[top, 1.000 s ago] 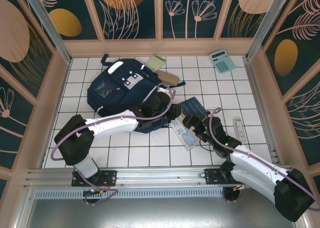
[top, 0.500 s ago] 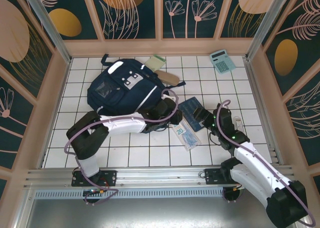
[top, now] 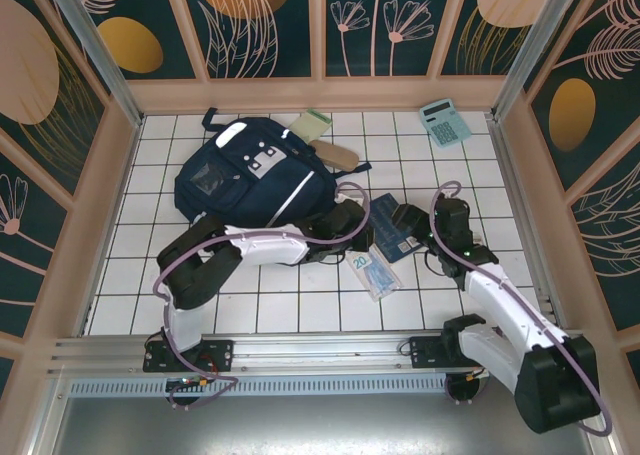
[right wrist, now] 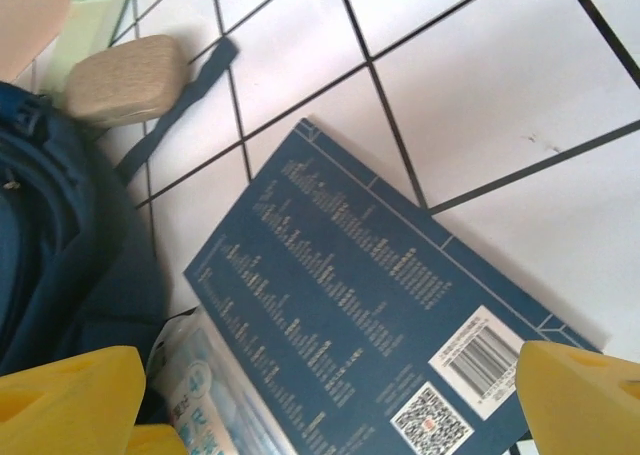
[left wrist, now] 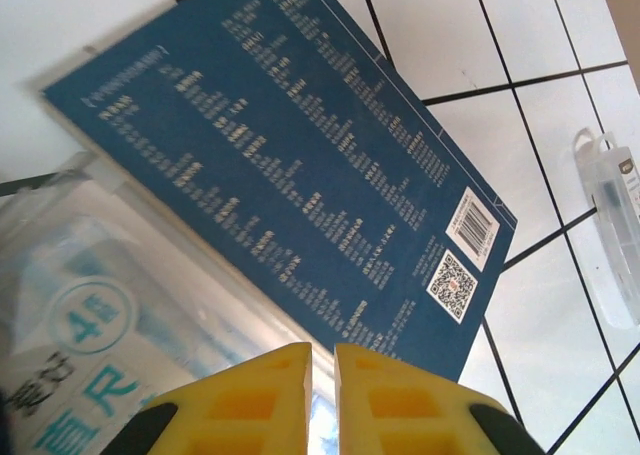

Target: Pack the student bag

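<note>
Setting: White-tiled surface [top: 300, 305], walled in by panels painted with flowers and gold discs, with two arms reaching in from the near edge.
Bag: the student bag [top: 245, 175] is lying on the far-left part of the surface with its white stripe facing up. Its long axis is running from far left toward near right.
Book: a blue book [top: 392, 225] is lying back cover up, barcode showing, just right of the bag's near corner and turned diagonally to the tile lines.
Packet: a clear packet holding a ruler set is resting against the book's near-left edge.
Left gripper: the left gripper [left wrist: 322, 380] is hovering where book and packet meet. Its fingers are drawn almost together with only a thin slit between them, and whether they are catching anything cannot be told.
Right gripper: the right gripper [right wrist: 330, 395] is spread wide and hanging over the book's barcode end from the opposite side.
Key relation: the book is sitting between the two grippers, and the bag is lying to the left of both and farther back. The left arm is nearer to it, its forearm running along the bag's near edge.
Judgement: the book is looking like the next item to go in, and any carry will be heading left and away toward the bag.
Also on the surface: a calculator [top: 445, 122], a green notepad [top: 316, 125] and a beige case [top: 338, 155] are waiting by the back wall.
</note>
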`<act>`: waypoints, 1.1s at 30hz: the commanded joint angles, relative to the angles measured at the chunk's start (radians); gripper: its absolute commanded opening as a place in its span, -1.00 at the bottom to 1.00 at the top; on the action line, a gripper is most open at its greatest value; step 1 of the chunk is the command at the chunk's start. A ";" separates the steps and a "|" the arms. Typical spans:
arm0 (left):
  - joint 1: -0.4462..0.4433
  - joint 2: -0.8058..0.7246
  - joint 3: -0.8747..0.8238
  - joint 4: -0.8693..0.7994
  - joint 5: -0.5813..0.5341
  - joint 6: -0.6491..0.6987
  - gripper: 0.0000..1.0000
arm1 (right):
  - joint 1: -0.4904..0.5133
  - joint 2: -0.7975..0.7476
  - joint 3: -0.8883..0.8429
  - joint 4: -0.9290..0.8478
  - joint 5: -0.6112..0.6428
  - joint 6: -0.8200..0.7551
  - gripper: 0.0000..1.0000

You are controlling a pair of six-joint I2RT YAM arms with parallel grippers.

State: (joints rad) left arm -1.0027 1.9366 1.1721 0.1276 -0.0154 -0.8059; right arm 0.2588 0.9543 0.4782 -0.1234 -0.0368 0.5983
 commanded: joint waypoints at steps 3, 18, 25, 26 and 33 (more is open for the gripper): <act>-0.009 0.081 0.091 -0.048 -0.020 -0.031 -0.82 | -0.075 0.091 -0.006 0.130 -0.093 -0.049 0.77; -0.008 0.199 0.159 -0.149 -0.084 -0.063 -0.81 | -0.113 0.352 0.002 0.251 -0.138 -0.084 0.70; 0.005 0.262 0.267 -0.234 -0.144 -0.023 -0.82 | -0.113 0.360 -0.009 0.234 -0.104 -0.086 0.70; 0.011 0.270 0.274 -0.239 -0.146 -0.019 -0.83 | -0.112 0.360 -0.011 0.235 -0.116 -0.085 0.70; 0.053 0.297 0.325 -0.263 -0.169 0.011 -0.82 | -0.065 0.324 -0.044 0.244 -0.173 -0.050 0.66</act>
State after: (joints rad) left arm -0.9817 2.1979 1.4715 -0.0746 -0.1276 -0.8295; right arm 0.1673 1.3048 0.4557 0.1154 -0.1772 0.5320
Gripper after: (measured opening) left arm 0.088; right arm 0.830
